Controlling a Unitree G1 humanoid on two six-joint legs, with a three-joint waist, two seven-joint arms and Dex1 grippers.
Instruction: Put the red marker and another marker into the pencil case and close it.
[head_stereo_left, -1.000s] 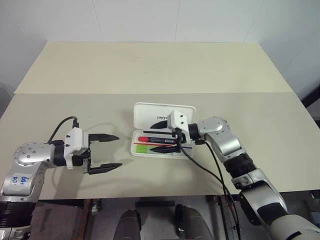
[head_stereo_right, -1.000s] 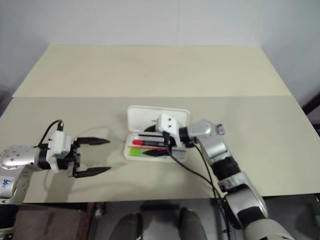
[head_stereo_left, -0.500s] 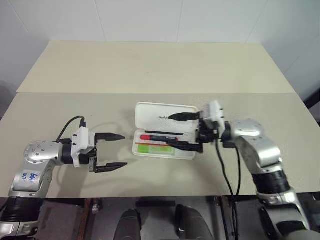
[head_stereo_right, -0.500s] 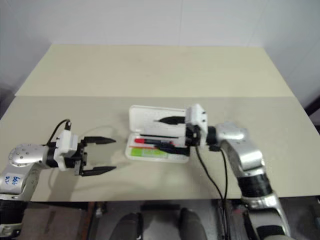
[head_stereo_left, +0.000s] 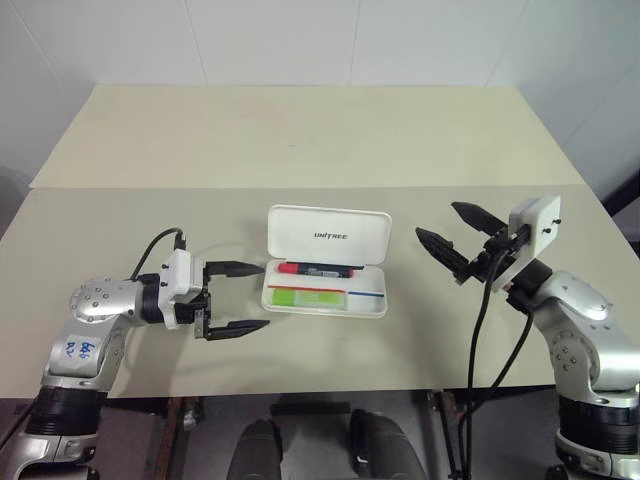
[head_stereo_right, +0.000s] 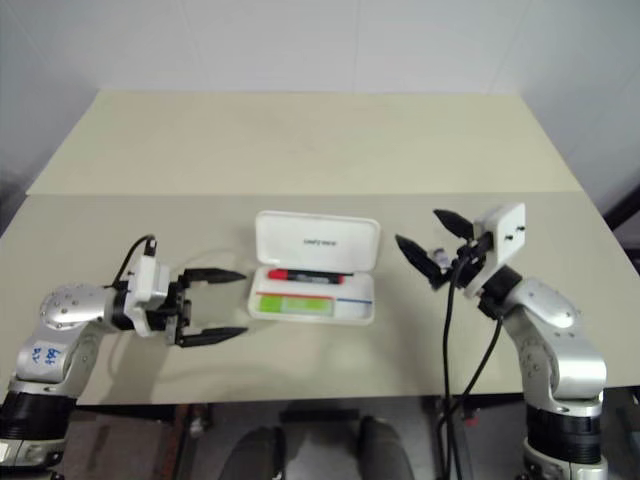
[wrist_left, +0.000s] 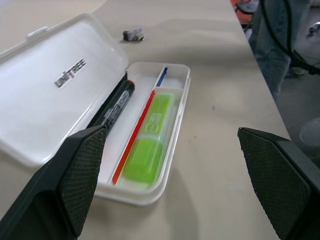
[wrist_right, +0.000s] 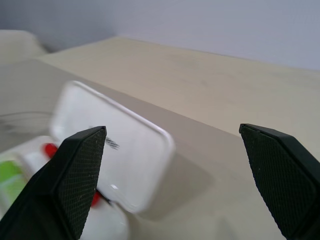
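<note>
Case (head_stereo_left: 326, 262) open at surface (head_stereo_left: 300, 140) centre, lid raised at far side. Red marker (head_stereo_left: 318, 269) lies in tray along hinge side; green marker (head_stereo_left: 308, 296) lies in near side, red and blue stripe between them. Left gripper (head_stereo_left: 238, 298) just left of case, forearm level, jaws wide, empty. Right gripper (head_stereo_left: 455, 234) well right of case, raised, pointing toward case, jaws wide, empty. Small dark object (wrist_left: 133, 35) on surface right of case, unidentifiable.

Bright, even overhead light, soft shadows under both arms in the lower frame, faint sheen on the pencil case (head_stereo_left: 328, 236) lid, right wrist view blurred at lower left.
</note>
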